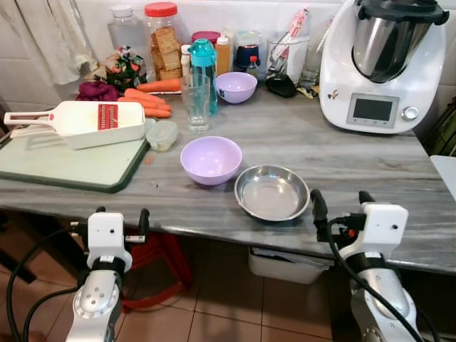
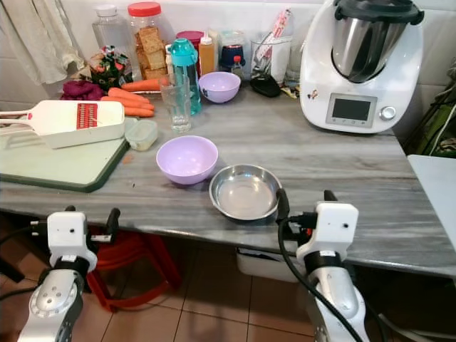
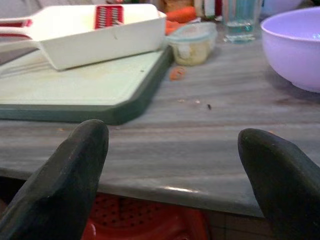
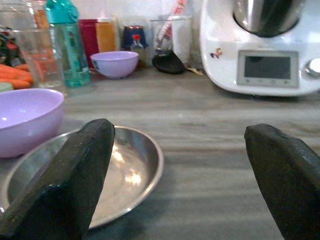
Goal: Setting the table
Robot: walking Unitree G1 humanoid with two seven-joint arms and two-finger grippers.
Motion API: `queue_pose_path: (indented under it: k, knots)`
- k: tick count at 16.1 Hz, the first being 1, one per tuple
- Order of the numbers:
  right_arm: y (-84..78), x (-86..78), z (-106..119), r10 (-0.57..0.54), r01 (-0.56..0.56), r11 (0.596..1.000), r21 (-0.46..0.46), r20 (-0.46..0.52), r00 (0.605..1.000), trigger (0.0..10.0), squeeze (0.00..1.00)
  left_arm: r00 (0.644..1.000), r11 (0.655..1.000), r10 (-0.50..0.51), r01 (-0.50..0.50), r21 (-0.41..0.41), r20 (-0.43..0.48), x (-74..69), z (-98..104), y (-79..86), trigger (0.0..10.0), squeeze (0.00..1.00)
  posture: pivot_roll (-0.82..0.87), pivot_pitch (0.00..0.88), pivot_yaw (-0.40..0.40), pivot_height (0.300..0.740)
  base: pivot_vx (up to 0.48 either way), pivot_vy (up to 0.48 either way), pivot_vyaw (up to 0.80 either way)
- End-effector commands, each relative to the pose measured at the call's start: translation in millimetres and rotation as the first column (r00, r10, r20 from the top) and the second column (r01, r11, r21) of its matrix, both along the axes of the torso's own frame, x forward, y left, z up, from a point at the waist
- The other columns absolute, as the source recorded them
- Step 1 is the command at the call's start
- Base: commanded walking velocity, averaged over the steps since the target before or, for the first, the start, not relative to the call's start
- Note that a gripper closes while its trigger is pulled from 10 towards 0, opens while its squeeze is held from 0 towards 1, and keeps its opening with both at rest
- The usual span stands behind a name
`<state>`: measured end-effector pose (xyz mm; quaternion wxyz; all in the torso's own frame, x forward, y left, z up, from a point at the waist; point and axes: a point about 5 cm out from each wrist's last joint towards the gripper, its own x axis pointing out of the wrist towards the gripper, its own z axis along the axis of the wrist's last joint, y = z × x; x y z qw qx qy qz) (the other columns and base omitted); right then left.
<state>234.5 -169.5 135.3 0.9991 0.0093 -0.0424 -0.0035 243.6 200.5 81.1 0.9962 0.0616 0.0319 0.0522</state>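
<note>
From the head camera you have the steel dish near the front edge of the grey counter, the large lilac bowl just beside it on the robot's left; the right gripper is spread at the dish's right rim, the left gripper spread at the counter edge. Your left wrist view faces the cutting board left of the bowl. Your right wrist view has the dish behind one finger.

On the surface, the steel dish sits at four o'clock from the near bowl. The cutting board lies at nine o'clock, the glass at twelve.
</note>
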Motion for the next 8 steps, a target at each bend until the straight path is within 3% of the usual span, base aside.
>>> queue_pose_path:
  k: [1,3,8]
  knots:
    - [-4.0,1.6,-1.0,-0.011,0.011,1.0,-0.015,-0.011,1.0,10.0,0.0,0.999,0.999,-0.033,0.033,-0.007,-0.001,1.8,1.9,-6.6,10.0,0.0,0.01,0.0,0.01,0.74,0.0,0.0,-0.8]
    - [-6.0,4.4,-1.3,-0.015,0.015,1.0,-0.006,-0.016,1.0,10.0,0.0,0.998,0.998,-0.057,0.057,-0.006,-0.006,4.7,2.4,-11.1,10.0,0.0,0.01,0.0,0.01,0.74,0.0,0.0,-0.7]
    - [-3.4,8.9,-0.3,-0.016,0.016,1.0,0.007,-0.004,1.0,10.0,0.0,0.999,0.999,-0.048,0.048,-0.006,-0.019,5.7,1.5,-13.9,10.0,0.0,0.01,0.0,0.006,0.74,-0.052,0.0,0.0]
